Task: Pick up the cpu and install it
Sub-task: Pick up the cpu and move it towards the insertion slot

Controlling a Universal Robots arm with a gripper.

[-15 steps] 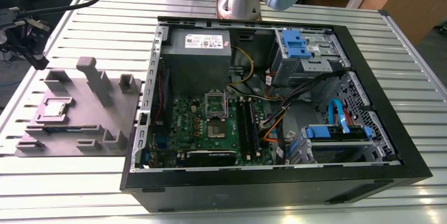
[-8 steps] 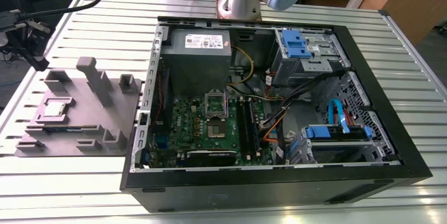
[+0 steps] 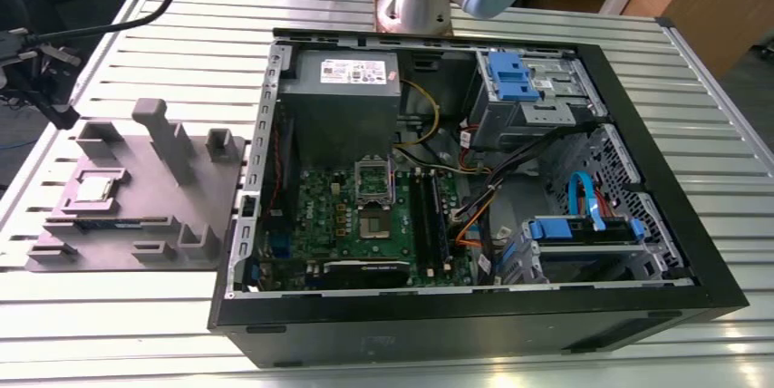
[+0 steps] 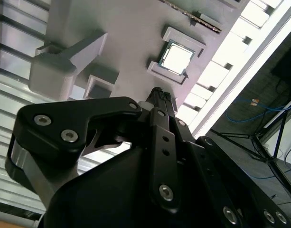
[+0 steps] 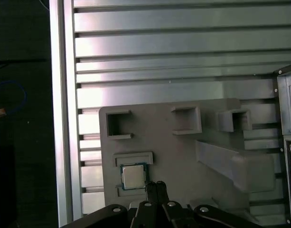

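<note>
The cpu point(image 5: 133, 176) is a small square chip with a pale metal top. It lies in a framed recess of the grey holder block point(image 5: 183, 152), which sits on the slatted table at the exterior view's left point(image 3: 94, 189). The second wrist view also catches the chip point(image 4: 176, 58). My gripper point(image 5: 156, 186) hovers above the block just beside the chip, its black fingers point(image 4: 159, 97) pressed together with nothing between them. The open computer case point(image 3: 484, 179) holds the green motherboard point(image 3: 362, 225), whose socket point(image 3: 372, 225) lies bare.
The holder block has raised posts and pockets point(image 5: 235, 166) close to the chip. The table's edge rail point(image 5: 62, 118) runs alongside the block, with dark floor beyond. Inside the case are a grey power supply point(image 3: 344, 89), cables and blue drive brackets point(image 3: 581, 225).
</note>
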